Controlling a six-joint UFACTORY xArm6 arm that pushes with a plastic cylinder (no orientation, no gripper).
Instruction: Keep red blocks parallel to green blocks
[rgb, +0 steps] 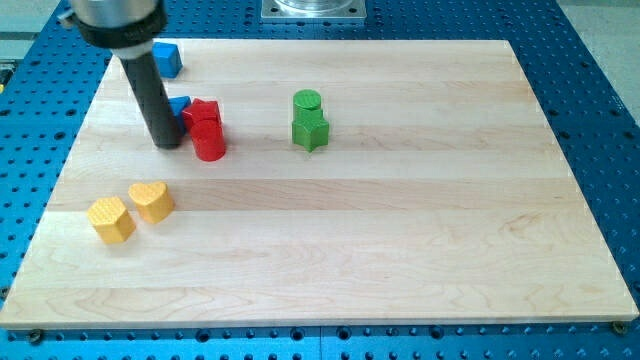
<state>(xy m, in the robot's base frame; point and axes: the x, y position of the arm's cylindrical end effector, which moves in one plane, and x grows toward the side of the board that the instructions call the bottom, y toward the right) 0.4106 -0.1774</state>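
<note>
Now my tip (168, 143) is sitting just left of the two red blocks (206, 128), gripperless, with the green blocks (309, 119) standing apart on the desk (400, 220).

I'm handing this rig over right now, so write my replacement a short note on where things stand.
My tip rests on the wooden board, just to the view's left of the two red blocks, close or touching.
The two green blocks stand as a pair to the view's right of the reds, apart.
Both pairs run roughly top to bottom, so they look near parallel.
Left: check alignment; nudge the reds if needed.
</note>
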